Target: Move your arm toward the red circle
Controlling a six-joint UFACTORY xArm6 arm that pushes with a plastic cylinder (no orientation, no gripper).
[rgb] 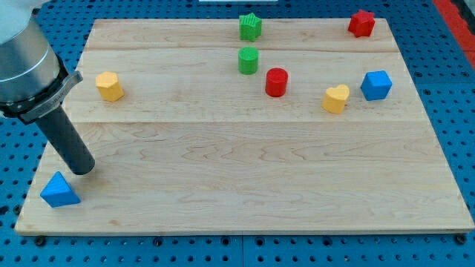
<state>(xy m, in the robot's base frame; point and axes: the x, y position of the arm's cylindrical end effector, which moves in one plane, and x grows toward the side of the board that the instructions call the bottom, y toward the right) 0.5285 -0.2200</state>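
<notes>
The red circle point(276, 81) is a short red cylinder on the wooden board point(245, 178), right of centre in the upper half. My tip point(82, 170) rests on the board at the view's lower left, far to the left of and below the red circle. The tip is just above and to the right of the blue triangle point(59, 190), close to it; contact cannot be made out.
A yellow hexagon point(109, 86) sits at upper left. A green star point(251, 27) and green cylinder point(248, 60) sit at top centre. A yellow heart point(335, 99), a blue cube point(376, 85) and a red star point(361, 23) sit at the right.
</notes>
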